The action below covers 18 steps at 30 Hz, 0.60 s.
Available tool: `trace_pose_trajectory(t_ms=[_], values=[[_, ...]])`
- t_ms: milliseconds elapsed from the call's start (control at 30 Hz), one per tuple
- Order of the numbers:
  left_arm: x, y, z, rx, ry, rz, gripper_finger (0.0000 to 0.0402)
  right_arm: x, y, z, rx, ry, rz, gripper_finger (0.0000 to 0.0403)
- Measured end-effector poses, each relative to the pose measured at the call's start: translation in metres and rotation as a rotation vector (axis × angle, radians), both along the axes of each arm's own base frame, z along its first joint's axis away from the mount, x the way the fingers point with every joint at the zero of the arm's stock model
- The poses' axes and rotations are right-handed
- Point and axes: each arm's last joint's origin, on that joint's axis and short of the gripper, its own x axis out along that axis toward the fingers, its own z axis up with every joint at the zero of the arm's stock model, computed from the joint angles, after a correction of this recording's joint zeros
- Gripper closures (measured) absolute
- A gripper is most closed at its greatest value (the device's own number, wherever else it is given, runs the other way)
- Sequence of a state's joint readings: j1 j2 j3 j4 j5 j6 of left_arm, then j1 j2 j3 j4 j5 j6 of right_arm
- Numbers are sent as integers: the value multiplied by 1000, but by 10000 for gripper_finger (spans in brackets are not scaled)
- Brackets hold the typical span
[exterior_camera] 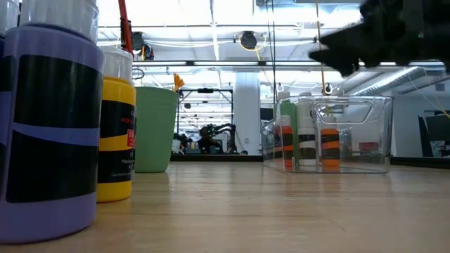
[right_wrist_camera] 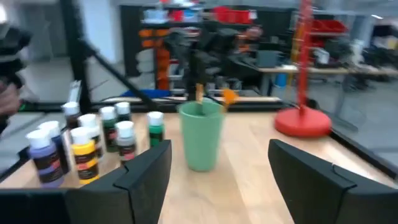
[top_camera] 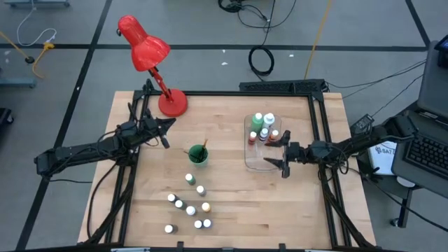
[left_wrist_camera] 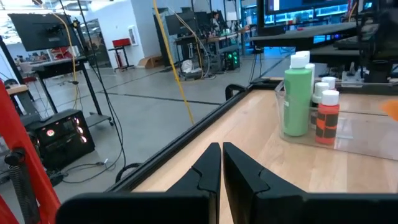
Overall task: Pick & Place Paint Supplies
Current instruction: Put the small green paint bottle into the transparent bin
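Several small white-capped paint bottles (top_camera: 189, 206) stand loose on the near middle of the table; the right wrist view shows them as a cluster of paint bottles (right_wrist_camera: 81, 146). More bottles, one tall and green (top_camera: 258, 120), stand in the clear tray (top_camera: 253, 159). A green cup (top_camera: 198, 155) holds brushes. My right gripper (top_camera: 283, 152) hovers open over the tray's right side, with nothing between its fingers (right_wrist_camera: 144, 167). My left gripper (top_camera: 165, 126) waits shut at the table's left, near the lamp base; the left wrist view also shows my left gripper (left_wrist_camera: 221, 163) shut.
A red desk lamp (top_camera: 172, 103) stands at the far left corner. In the low view a purple bottle (exterior_camera: 46, 119) and a yellow bottle (exterior_camera: 116, 133) stand close, with the green cup (exterior_camera: 155, 130) and the tray (exterior_camera: 330, 133) behind. Bare wood lies between cup and tray.
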State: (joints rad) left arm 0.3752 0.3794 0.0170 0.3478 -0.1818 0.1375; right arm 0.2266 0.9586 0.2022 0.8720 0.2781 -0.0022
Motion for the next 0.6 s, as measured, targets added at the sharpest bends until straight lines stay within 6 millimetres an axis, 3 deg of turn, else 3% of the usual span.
trace_pose_trajectory(t_ms=[100,233,433,600], values=[[0,0,0,7,4,0,380,27,12,17,-74,53,45,143],[1,-1,-2,36,41,-50,380,80,36,36,-121,73,151,132],[2,-4,-3,37,59,-146,380,161,76,26,-177,125,312,105],[2,-4,-5,35,72,-149,380,212,79,17,-149,160,317,100]])
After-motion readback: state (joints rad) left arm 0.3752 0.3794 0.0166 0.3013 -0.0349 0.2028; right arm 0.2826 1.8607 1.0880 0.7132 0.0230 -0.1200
